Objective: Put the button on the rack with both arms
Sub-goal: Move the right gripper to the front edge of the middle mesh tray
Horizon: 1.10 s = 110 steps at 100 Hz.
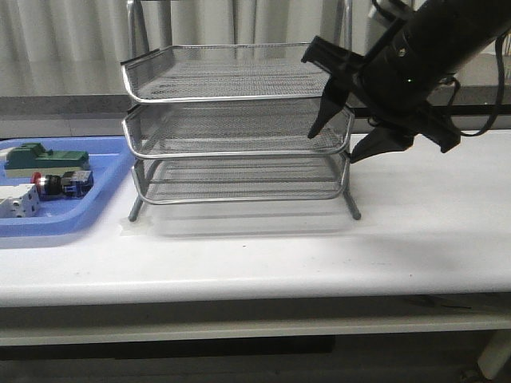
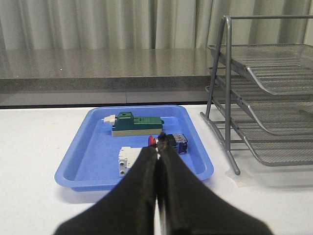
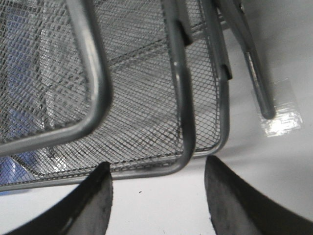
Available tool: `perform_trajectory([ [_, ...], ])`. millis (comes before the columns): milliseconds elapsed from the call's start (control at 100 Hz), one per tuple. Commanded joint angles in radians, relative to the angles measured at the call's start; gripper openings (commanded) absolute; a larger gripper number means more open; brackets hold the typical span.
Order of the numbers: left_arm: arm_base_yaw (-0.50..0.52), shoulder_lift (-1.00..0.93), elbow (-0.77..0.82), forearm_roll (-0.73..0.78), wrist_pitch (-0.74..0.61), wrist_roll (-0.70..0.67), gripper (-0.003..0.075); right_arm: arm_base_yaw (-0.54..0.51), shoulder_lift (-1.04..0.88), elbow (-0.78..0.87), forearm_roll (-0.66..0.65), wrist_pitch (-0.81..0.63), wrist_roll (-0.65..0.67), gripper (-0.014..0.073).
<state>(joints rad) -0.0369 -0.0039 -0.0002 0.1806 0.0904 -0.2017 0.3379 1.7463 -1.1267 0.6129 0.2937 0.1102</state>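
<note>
The button [image 1: 57,183] with its red head lies on its side in the blue tray [image 1: 104,187] at the left; it also shows in the left wrist view [image 2: 168,142], partly hidden behind my left fingertips. The silver three-tier rack [image 1: 239,132] stands mid-table, and shows in the left wrist view [image 2: 264,98] and close up in the right wrist view [image 3: 146,98]. My left gripper [image 2: 157,149] is shut and empty, short of the tray; it is out of the front view. My right gripper [image 1: 334,142] is open and empty at the rack's front right corner, by the middle tier [image 3: 156,169].
A green rectangular block [image 1: 44,157] and a white boxy part [image 1: 17,202] lie in the blue tray beside the button. Tape [image 3: 281,120] holds the rack's leg [image 3: 254,68] to the white table [image 1: 319,255]. A grey counter and curtain lie behind.
</note>
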Motion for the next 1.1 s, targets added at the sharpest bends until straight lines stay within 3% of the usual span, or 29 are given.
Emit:
perform_trajectory([
  [0, 0.002, -0.036, 0.047, 0.000, -0.078, -0.010, -0.0020, 0.003, -0.017, -0.054, 0.014, -0.032, -0.011, 0.0434],
  [380, 0.002, -0.036, 0.047, 0.000, -0.078, -0.010, -0.0020, 0.003, -0.001, -0.062, 0.014, -0.108, -0.012, 0.0428],
  [640, 0.002, -0.036, 0.047, 0.000, -0.078, -0.010, -0.0020, 0.003, -0.001, -0.062, 0.014, -0.128, -0.012, 0.0265],
  [1090, 0.002, -0.036, 0.047, 0.000, -0.078, -0.010, -0.0020, 0.003, -0.001, -0.061, 0.014, -0.057, -0.012, 0.0105],
])
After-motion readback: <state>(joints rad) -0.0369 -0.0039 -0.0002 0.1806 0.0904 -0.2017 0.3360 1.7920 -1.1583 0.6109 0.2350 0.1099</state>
